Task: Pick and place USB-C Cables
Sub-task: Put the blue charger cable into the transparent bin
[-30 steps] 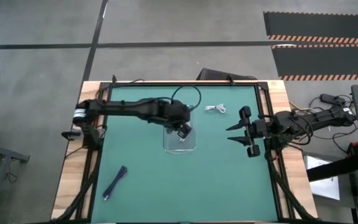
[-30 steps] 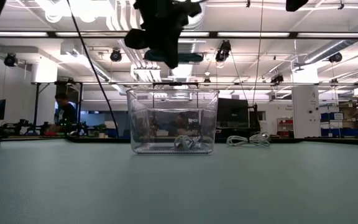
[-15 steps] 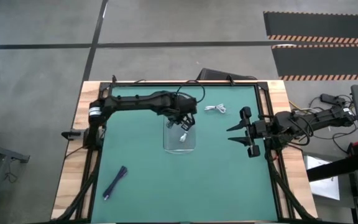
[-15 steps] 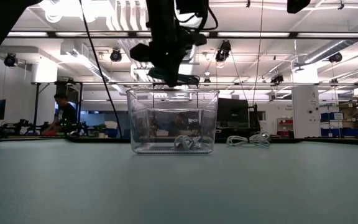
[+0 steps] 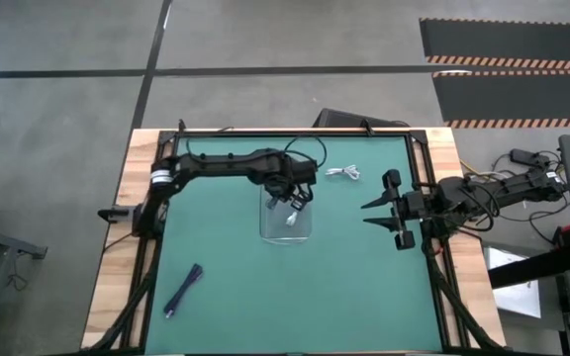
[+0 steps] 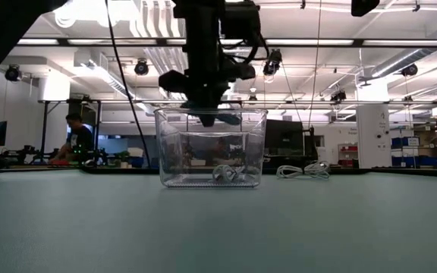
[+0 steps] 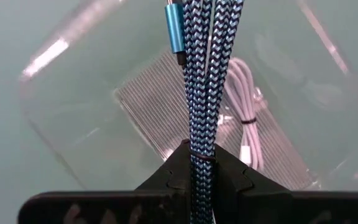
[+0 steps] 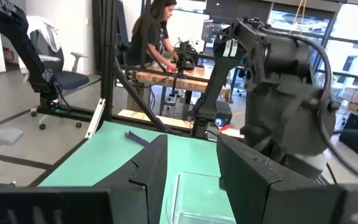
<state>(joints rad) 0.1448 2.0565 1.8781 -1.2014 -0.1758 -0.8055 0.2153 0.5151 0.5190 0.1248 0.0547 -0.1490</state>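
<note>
Left gripper (image 7: 202,163) clamped on teal cable (image 7: 202,68), held crosswise, roughly level over tray (image 5: 287,231); right gripper (image 5: 380,212) idles open beside tray.

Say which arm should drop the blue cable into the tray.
Left. Its gripper is shut on the blue cable and hangs right over the clear tray, where a white cable already lies. The right gripper waits open and empty at the table's right edge.
</note>
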